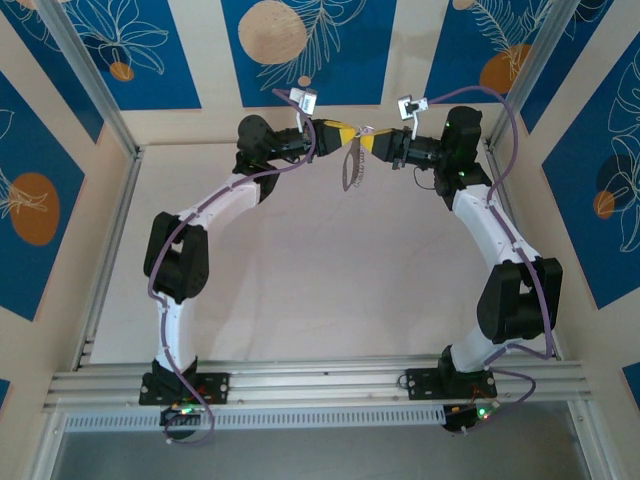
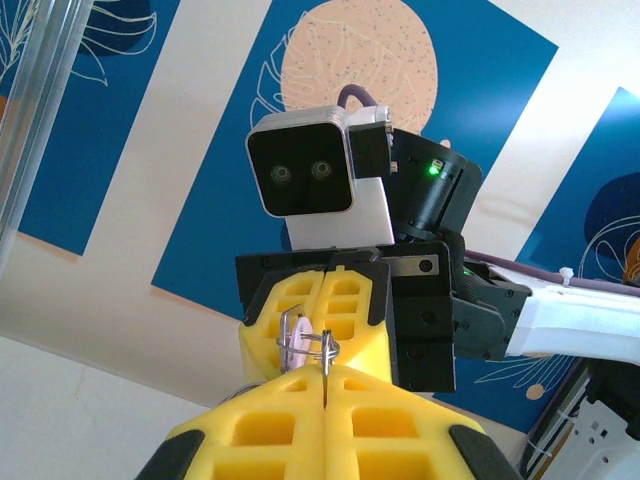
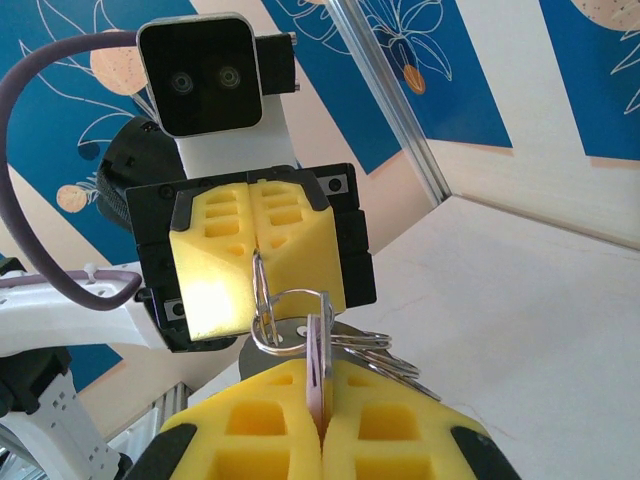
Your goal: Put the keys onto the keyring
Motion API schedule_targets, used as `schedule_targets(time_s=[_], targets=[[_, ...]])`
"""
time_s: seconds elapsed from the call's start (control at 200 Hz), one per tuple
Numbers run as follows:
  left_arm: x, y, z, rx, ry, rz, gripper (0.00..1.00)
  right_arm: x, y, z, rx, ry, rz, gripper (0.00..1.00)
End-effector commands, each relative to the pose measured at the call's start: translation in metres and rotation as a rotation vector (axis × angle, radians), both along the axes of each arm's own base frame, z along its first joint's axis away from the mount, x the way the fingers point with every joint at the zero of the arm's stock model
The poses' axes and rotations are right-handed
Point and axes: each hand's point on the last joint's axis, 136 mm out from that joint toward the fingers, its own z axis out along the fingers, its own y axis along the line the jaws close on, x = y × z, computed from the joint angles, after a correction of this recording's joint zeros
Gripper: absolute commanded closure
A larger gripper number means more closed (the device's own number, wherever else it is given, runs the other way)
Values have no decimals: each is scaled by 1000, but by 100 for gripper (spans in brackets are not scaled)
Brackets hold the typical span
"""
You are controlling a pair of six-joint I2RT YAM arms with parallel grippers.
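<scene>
High over the table's far edge my two grippers meet tip to tip. The left gripper (image 2: 323, 388) (image 1: 338, 136) is shut on the thin wire of the keyring (image 2: 312, 343) (image 3: 262, 300). The right gripper (image 3: 320, 405) (image 1: 368, 144) is shut on the lilac head of the key (image 3: 316, 378) (image 2: 293, 346). A silver loop of the keyring curls around the top of the key's head, right between the two pairs of yellow fingers. A long grey tag (image 1: 349, 172) dangles from the keyring below the grippers. The key's blade is hidden.
Several more silver rings and a grey metal tag (image 3: 385, 350) hang beside the key. The pale tabletop (image 1: 320, 260) lies well below both grippers. Aluminium frame posts (image 1: 95, 85) and blue patterned walls (image 1: 330, 40) stand close behind.
</scene>
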Motion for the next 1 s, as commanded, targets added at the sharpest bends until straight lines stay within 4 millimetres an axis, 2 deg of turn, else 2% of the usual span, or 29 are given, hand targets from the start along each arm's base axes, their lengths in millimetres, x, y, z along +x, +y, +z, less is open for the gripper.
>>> schedule_targets(time_s=[0.0, 0.285, 0.525, 0.995], targets=[[-22, 5, 31, -38, -101, -13, 100, 1, -3, 0, -5, -8, -10, 100], [-23, 3, 30, -36, -96, -18, 100, -2, 10, 5, -9, -24, 21, 100], [-24, 3, 30, -34, -96, -23, 100, 0, 12, 7, -10, -28, 20, 100], [-24, 3, 30, -34, -96, -22, 100, 2, -12, 6, -8, -21, -52, 100]])
